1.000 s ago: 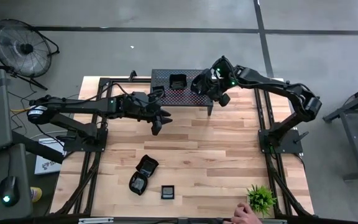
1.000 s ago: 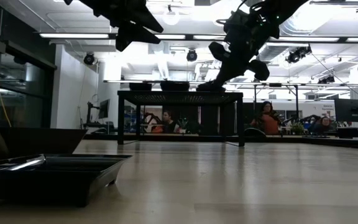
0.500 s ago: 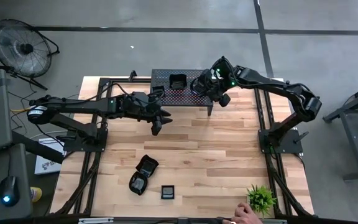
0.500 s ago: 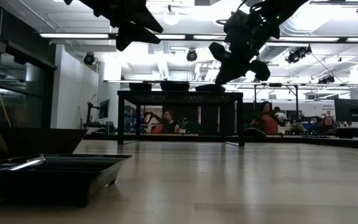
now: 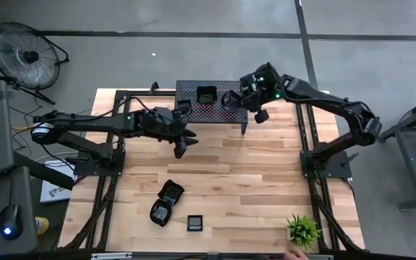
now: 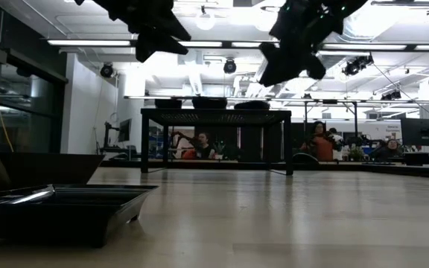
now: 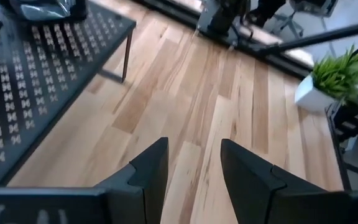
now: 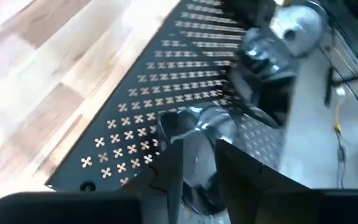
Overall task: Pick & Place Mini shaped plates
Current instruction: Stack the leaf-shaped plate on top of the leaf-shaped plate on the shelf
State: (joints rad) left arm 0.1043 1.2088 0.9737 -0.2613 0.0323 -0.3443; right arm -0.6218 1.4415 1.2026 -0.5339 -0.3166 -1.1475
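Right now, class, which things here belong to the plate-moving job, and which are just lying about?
Job: perforated stand; three mini plates on it; three more on the table; right pincer open above the stand; left pincer open over the table.
Lying about: potted plant, fan, computer mouse.

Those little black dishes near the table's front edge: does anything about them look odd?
Two small dishes lie close together and askew while a square dish sits straight and apart. Nothing looks spilled or broken.
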